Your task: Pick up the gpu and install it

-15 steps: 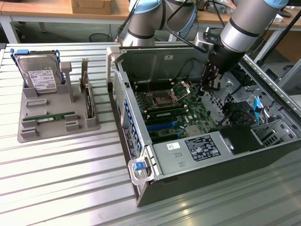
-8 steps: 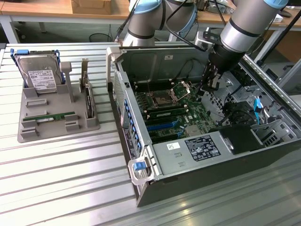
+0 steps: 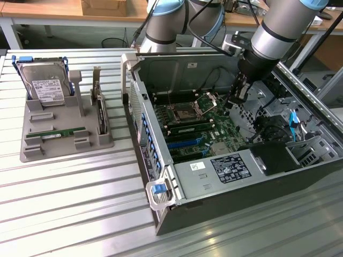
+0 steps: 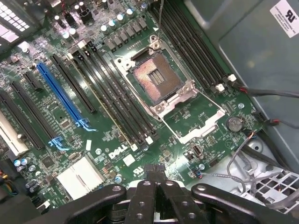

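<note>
1. On a ribbed metal table [image 3: 69, 214] sits an open computer case [image 3: 252, 187], lying on its side with the motherboard [image 3: 201, 128] facing up.
2. Behind the table, wooden workbenches [image 3: 53, 10] run along the room's back, with a cardboard box [image 3: 104, 6] on one of them and dark floor beneath.
3. Toward the exterior view's left of the case stands a grey parts tray [image 3: 64, 142]. A silver hard drive [image 3: 45, 85] with a white label stands upright at its rear, between blue clips.
4. A memory module [image 3: 60, 133], a thin green stick, lies flat in a slot near the tray's front, well apart from the arm.
5. A dark card [image 3: 101, 115] with a metal bracket stands on edge at the tray's side nearest the case.
6. The gripper [image 3: 237, 96] hangs inside the case above the motherboard, near the CPU socket [image 3: 179, 112]; its jaws are together and empty.
7. From the wrist view, the gripper [image 4: 156, 179] shows as black fingers pressed together, over the board's edge near the Dell logo, with the open CPU socket [image 4: 159, 77], black memory slots [image 4: 117, 100] and a blue expansion slot [image 4: 60, 93] beyond.
8. The arm's upper links are cut off by the exterior view's top edge, and the case's near side hides part of the interior. Small print on the case's label [image 3: 230, 168] is too fine to read.
</note>
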Controlling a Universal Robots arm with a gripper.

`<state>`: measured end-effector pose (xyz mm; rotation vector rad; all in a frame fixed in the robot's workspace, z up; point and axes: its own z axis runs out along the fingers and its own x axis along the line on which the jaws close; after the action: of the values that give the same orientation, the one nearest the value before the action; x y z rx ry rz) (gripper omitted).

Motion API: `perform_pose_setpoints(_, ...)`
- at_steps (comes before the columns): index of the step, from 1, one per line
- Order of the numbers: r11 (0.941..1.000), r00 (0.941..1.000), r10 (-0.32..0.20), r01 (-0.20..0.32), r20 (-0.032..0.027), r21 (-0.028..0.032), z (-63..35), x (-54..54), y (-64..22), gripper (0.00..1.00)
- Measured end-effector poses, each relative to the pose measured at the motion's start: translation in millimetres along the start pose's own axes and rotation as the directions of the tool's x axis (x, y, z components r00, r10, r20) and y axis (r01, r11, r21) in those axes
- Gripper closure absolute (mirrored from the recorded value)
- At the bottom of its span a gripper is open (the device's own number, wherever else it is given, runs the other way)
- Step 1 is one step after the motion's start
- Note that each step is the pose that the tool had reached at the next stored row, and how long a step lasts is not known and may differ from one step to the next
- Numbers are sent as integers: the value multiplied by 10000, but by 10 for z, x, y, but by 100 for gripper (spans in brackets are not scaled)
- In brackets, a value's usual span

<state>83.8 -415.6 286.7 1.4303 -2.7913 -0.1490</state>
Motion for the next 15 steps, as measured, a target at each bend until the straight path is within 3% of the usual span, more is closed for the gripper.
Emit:
perform_pose_setpoints(8,9974,9973,726,-726,63,28,0,0,0,89)
perform_pose_setpoints(15,9884,9883,1516,-1517,135,53,0,0,0,89)
